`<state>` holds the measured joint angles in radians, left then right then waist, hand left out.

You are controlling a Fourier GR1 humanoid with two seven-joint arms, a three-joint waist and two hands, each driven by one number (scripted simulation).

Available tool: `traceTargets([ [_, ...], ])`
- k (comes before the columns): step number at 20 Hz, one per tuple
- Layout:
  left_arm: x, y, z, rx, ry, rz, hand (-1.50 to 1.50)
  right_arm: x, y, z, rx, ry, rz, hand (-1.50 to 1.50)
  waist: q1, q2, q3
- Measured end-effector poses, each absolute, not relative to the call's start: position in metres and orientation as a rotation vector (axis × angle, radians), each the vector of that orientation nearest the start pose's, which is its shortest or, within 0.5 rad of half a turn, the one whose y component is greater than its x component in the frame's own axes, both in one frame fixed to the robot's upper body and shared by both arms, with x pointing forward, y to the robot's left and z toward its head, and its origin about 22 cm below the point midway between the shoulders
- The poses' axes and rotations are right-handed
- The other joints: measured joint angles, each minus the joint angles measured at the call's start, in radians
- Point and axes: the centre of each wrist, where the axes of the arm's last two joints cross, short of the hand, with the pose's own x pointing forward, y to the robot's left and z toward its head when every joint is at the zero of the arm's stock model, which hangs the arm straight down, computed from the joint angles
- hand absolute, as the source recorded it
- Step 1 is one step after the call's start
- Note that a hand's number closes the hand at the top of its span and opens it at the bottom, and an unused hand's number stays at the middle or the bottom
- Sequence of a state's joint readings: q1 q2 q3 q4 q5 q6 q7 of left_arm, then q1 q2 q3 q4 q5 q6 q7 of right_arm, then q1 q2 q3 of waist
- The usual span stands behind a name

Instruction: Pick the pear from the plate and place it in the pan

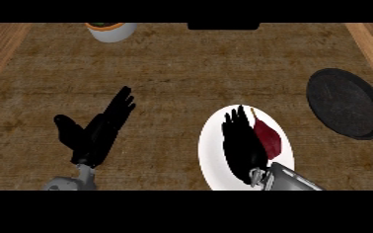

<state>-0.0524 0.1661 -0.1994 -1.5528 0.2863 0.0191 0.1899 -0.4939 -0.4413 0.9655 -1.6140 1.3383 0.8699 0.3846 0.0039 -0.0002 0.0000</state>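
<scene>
Two hands are in view, and only one is at work. We place the task at its first step, the approach to the grasp: the dark red, tapered pear (270,139) lies on the round white plate (211,153), on the plate's right half, and has not been lifted.

The robot's right hand (239,143) is over the middle of that plate, directly beside the pear on its left. Its fingers are extended and point away from the robot, not curled round the fruit, so we record it as open and holding nothing. The black hand and the dark fruit meet along one edge, and we cannot tell whether they touch or only sit close.

The flat, round, dark grey pan (342,103) lies on the brown wood-grain counter (189,69), to the right of the plate and further from the robot, apart from it.

In our judgement the next move calls for the right hand to close fingers and thumb round the pear before any lift. A carry to the right and away from the robot, over to the pan, would follow.

The left hand (98,128) rests open at the lower left, well apart from the plate. A white pot with an orange rim (111,31) stands at the far edge and plays no part.
</scene>
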Motion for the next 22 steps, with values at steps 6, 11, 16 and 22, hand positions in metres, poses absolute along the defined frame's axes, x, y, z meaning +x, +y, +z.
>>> traceTargets([
  [6, 0.249, 0.223, 0.008, -0.227, -1.355, -0.089, 0.0, 0.248, -0.119, 0.039, -1.213, -0.602, 2.376, -1.5, 0.0, 0.0, 0.0],
  [11, 0.253, 0.217, 0.016, -0.228, -1.353, -0.093, 0.0, 0.256, -0.133, 0.032, -1.196, -0.634, 2.396, 1.5, -0.001, -0.001, -0.001],
  [16, 0.254, 0.219, 0.016, -0.228, -1.366, -0.086, 0.0, 0.264, -0.133, 0.028, -1.216, -0.718, 2.476, 1.5, 0.001, 0.0, -0.001],
  [22, 0.258, 0.217, 0.019, -0.229, -1.364, -0.092, 0.0, 0.273, -0.139, 0.015, -1.272, -0.799, 2.535, 1.5, 0.0, -0.002, -0.003],
])
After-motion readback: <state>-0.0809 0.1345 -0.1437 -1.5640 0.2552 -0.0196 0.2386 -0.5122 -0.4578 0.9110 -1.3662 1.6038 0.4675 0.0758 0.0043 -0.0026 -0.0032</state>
